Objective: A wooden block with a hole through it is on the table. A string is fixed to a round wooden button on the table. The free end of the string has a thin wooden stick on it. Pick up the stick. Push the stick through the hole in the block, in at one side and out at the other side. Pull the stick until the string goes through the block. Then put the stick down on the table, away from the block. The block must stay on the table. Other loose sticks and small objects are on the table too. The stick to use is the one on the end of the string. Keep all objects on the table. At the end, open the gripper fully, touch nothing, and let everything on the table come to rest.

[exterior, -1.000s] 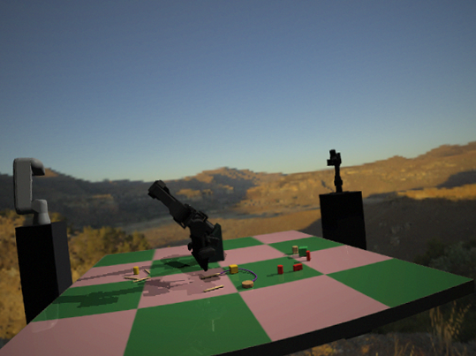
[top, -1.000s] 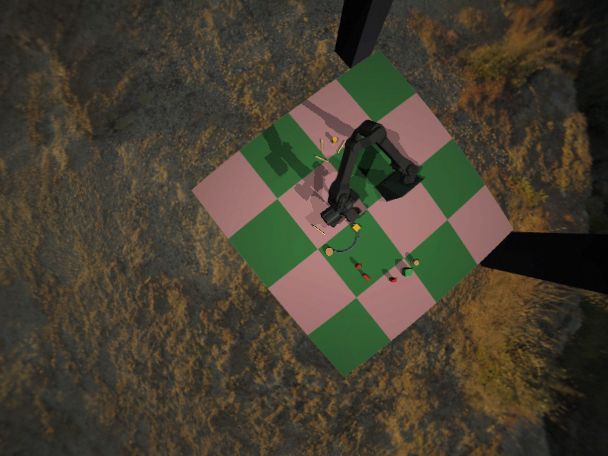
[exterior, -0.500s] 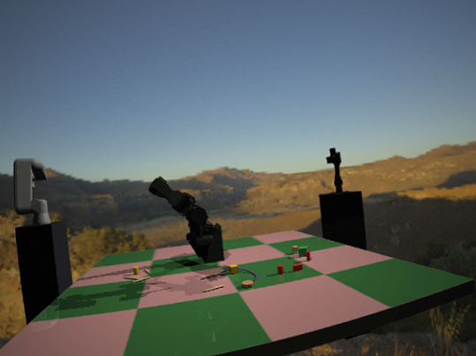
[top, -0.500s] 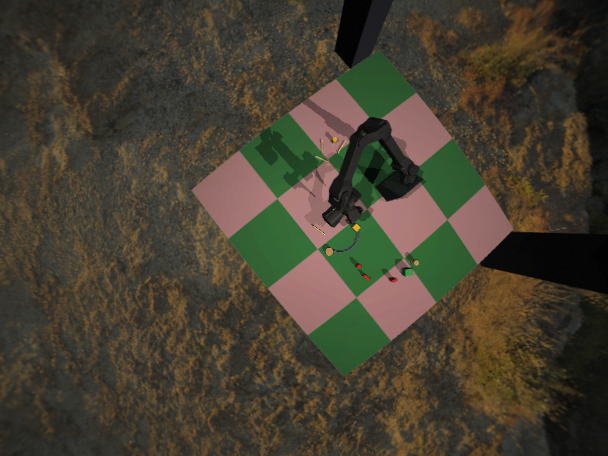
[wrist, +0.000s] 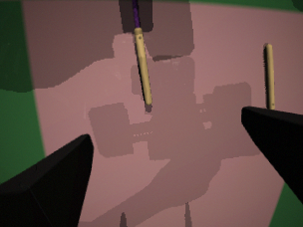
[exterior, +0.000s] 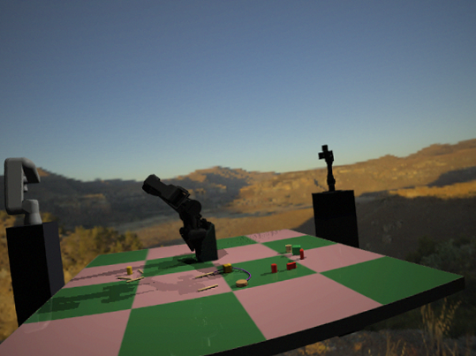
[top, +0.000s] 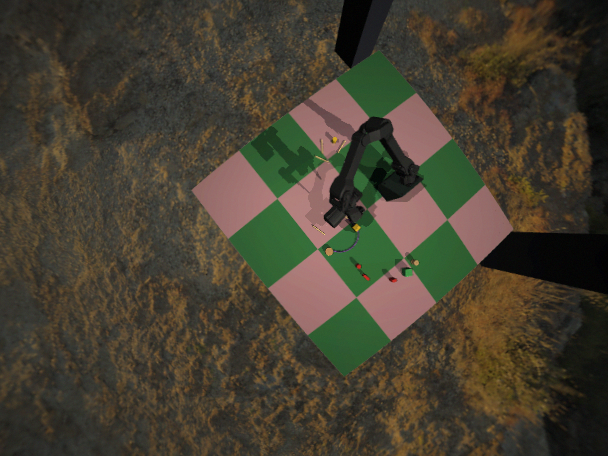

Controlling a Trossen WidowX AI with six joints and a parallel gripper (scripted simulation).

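Observation:
The yellow-brown block (top: 356,227) (exterior: 227,268) stands on the table. The round button (top: 329,251) (exterior: 241,282) lies nearby, and the purple string (top: 356,243) (exterior: 249,274) (wrist: 137,16) curves from it to the block. String also shows on the block's other side in the exterior view, leading to the stick (exterior: 204,274) (wrist: 143,70), which lies on the pink square away from the block. My gripper (wrist: 166,127) is wide open and empty above the table, with the stick lying ahead of the fingers. The block's hole is too small to see, and the arm hides the stick in the top view.
A loose stick (top: 318,230) (exterior: 208,287) (wrist: 270,77) lies near the string's stick. Several sticks lie by a yellow cylinder (top: 334,140) (exterior: 129,270). Red pieces, a green cube (top: 408,272) (exterior: 296,249) and a tan cylinder (top: 416,262) (exterior: 288,248) stand beyond the string.

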